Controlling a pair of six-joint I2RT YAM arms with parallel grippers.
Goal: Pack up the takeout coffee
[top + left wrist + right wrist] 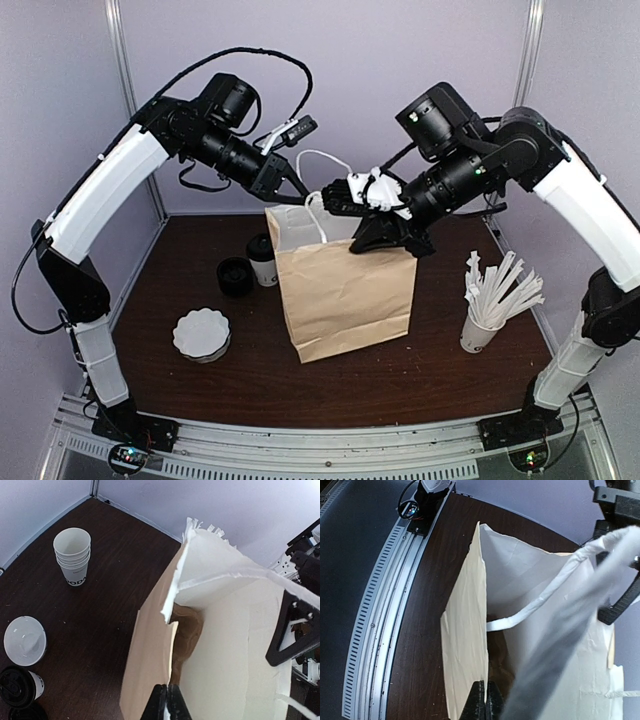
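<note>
The dark brown table (430, 385) carries a tall paper bag (345, 300), brown and creased outside, white inside, standing open in the middle. The left end effector (167, 703) is pressed together on the bag's far left rim. The right end effector (482, 701) pinches the rim on the right side. The takeout coffee (263, 260), a white tapered paper cup with a round black lid, stands on the table just left of the bag, near a loose black lid (235, 276).

Mid-table: bag (345, 290); takeout coffee (263, 260) just left; stick cup (482, 335) right.
</note>
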